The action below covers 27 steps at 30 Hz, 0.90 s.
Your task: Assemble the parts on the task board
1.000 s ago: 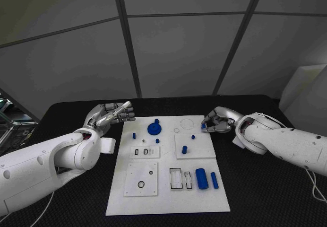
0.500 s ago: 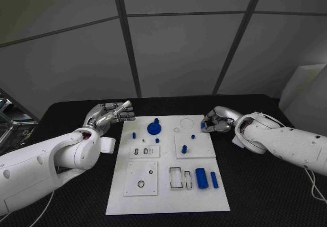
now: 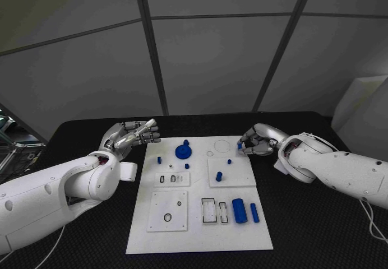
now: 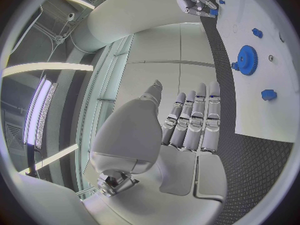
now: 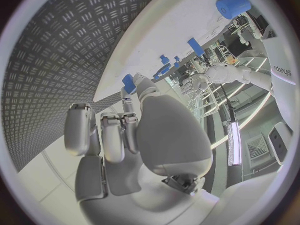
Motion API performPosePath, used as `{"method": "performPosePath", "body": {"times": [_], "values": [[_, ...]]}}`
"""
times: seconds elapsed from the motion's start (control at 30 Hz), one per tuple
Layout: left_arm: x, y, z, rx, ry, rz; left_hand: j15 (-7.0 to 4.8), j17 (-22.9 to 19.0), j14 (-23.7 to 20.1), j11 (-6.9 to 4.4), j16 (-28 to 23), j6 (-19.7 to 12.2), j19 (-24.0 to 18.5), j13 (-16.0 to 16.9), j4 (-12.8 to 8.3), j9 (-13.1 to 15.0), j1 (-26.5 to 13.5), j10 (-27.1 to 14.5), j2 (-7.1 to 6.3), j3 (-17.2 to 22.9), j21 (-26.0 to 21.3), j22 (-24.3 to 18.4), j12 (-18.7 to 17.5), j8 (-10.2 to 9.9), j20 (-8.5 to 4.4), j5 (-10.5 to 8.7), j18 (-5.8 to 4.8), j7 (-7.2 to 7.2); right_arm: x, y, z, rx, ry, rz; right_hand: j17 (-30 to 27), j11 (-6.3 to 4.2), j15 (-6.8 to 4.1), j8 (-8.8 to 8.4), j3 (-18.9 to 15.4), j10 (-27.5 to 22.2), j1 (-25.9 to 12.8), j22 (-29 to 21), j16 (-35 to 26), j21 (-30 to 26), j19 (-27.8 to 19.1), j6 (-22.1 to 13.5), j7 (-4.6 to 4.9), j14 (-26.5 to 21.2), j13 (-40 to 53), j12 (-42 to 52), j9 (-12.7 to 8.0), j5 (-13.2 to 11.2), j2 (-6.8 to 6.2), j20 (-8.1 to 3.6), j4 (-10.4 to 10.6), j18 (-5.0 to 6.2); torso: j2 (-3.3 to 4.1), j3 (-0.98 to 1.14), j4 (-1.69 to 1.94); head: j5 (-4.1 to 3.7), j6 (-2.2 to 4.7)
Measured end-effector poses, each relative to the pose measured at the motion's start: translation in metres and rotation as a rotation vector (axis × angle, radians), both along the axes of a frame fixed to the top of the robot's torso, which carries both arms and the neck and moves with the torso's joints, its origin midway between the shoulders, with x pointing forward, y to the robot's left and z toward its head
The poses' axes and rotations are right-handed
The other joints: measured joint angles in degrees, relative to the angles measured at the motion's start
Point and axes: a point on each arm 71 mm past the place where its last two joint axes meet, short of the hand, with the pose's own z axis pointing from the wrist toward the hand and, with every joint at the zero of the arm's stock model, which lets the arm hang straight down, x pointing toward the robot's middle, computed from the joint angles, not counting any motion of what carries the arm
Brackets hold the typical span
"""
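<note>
The white task board [image 3: 202,230] lies mid-table with blue parts on it: a gear [image 3: 183,151] near its far edge, small pegs [image 3: 218,177] in the middle, and a thick cylinder [image 3: 239,211] beside a thin rod [image 3: 254,213] nearer me. My right hand [image 3: 259,141] hovers at the board's far right corner, pinching a small blue part [image 3: 240,145] at its fingertips; the right wrist view shows that part [image 5: 129,83] against the thumb. My left hand [image 3: 133,134] floats off the far left corner with fingers [image 4: 194,120] stretched out, holding nothing.
White inset plates with slots and holes [image 3: 168,212] sit on the board's near and middle areas. Black textured table [image 3: 315,224] surrounds the board on both sides. The left wrist view shows the gear [image 4: 248,60] and the board's edge [image 4: 275,125].
My right hand has lifted slightly away from the board's corner with the small blue part still pinched. The left hand has stayed put.
</note>
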Motion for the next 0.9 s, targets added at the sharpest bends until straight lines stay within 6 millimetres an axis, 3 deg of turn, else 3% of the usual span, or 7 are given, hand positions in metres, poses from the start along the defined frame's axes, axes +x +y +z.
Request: {"method": "performPosePath", "body": {"times": [0.1,0.13,0.3,0.5,0.73,0.9], "values": [[0.000,0.001,0.000,0.001,0.001,0.001,0.00,0.0,0.0,0.00,0.0,0.0,0.0,0.0,0.0,0.0,0.0,0.0,0.00,0.0,0.0,0.0,0.0,0.0,0.00,0.00,0.00,0.00,-0.005,0.004,0.005,0.016,-0.029,0.009,0.0,0.00,0.00,0.01,0.5,0.0,0.0,0.3,0.0,0.0,0.2,0.0,0.03,0.0,0.0,0.0,0.0,0.4,0.11,-0.20,0.0,-0.22,-0.07,0.00,0.00,0.03,0.00],[0.000,0.001,0.000,0.001,0.001,0.002,0.00,0.0,0.0,0.00,0.0,0.0,0.0,0.0,0.0,0.0,0.0,0.0,0.00,0.0,0.0,0.0,0.0,0.0,0.00,0.00,0.00,0.00,-0.007,0.007,0.006,0.022,-0.038,0.014,0.0,0.00,0.00,0.01,0.5,0.0,0.0,0.3,0.0,0.0,0.2,0.0,0.04,0.0,0.0,0.2,0.0,0.4,0.11,-0.20,0.0,-0.94,-0.08,-0.01,0.00,0.03,0.04],[0.001,0.002,-0.001,0.003,0.001,0.006,0.00,0.0,0.0,0.00,0.0,0.0,0.0,0.0,0.0,0.0,0.0,0.0,0.00,0.0,0.0,0.0,0.0,0.0,0.00,0.00,0.00,0.00,-0.018,0.028,0.015,0.054,-0.071,0.056,0.0,0.00,0.00,0.03,0.5,0.0,0.0,0.3,0.0,0.0,0.2,0.0,0.04,0.0,0.0,0.2,0.0,0.4,0.19,-0.20,0.0,-0.93,-0.30,-0.14,-0.04,0.17,-0.10],[0.002,0.003,-0.002,0.004,0.002,0.010,0.00,0.0,0.0,0.00,0.0,0.0,0.0,0.0,0.0,0.0,0.0,0.0,0.00,0.0,0.0,0.0,0.0,0.0,0.00,0.00,0.00,0.00,-0.034,0.076,0.025,0.099,-0.101,0.144,0.0,0.01,0.01,0.05,1.1,0.0,-0.1,0.3,0.0,0.0,0.2,0.0,0.03,0.0,0.0,0.2,0.0,0.4,0.28,-0.20,0.0,-0.93,-0.68,-0.24,-0.05,0.79,-0.75],[0.004,0.003,-0.002,0.005,0.002,0.013,0.00,0.1,0.0,0.00,0.0,0.0,0.0,0.0,0.0,0.0,0.0,0.0,0.00,0.0,0.0,0.0,0.0,-0.2,0.00,0.00,0.00,0.00,-0.045,0.133,0.030,0.116,-0.122,0.226,0.0,0.01,0.01,-0.49,2.2,0.0,-0.4,-0.2,0.0,0.0,0.2,0.0,0.01,0.0,0.0,-0.2,-0.1,-0.9,0.59,-0.20,-0.7,-0.91,-1.17,-0.35,0.28,2.01,-1.60],[0.005,0.001,-0.003,0.005,0.003,0.011,0.00,0.0,0.0,0.00,0.0,0.0,0.0,0.0,0.0,0.0,0.0,0.0,0.00,0.0,0.0,0.0,0.0,-0.2,0.00,0.00,0.00,0.00,-0.047,0.161,0.026,0.094,-0.111,0.241,0.0,0.01,0.01,-0.62,2.2,0.0,-0.6,-0.4,0.0,0.0,0.2,0.0,-0.01,0.0,0.0,-0.2,-0.1,-1.8,0.72,-0.20,-0.8,-0.91,-1.30,-0.44,0.37,2.63,-1.79]]}}
